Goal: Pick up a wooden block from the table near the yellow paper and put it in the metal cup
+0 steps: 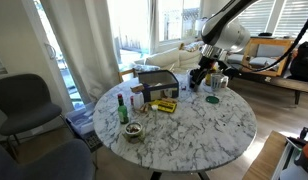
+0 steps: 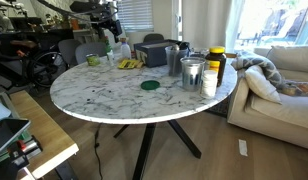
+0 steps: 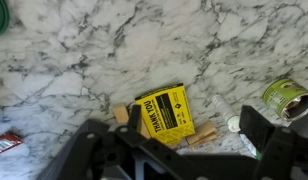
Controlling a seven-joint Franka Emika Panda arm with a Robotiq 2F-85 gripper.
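Note:
The yellow paper [image 3: 166,113] lies flat on the marble table [image 3: 114,50]. One wooden block [image 3: 120,114] sits at its left edge. Two more blocks [image 3: 202,134] lie at its lower right corner. My gripper [image 3: 174,142] is open and empty, hovering above the paper with its dark fingers on either side. In both exterior views the gripper [image 1: 198,74] [image 2: 111,30] is well above the table. The yellow paper [image 1: 164,105] [image 2: 129,64] shows there too. The shiny metal cup [image 2: 192,72] [image 1: 218,83] stands apart from the paper and is out of the wrist view.
A green bottle [image 1: 122,108] stands near the paper. A green-labelled tin can [image 3: 286,98] and a white tube [image 3: 226,120] lie to the right of the blocks. A darker grey cup [image 2: 174,58], a flat dish [image 2: 150,86], a pale cup [image 2: 210,78] and a dark box [image 1: 154,80] also stand on the table.

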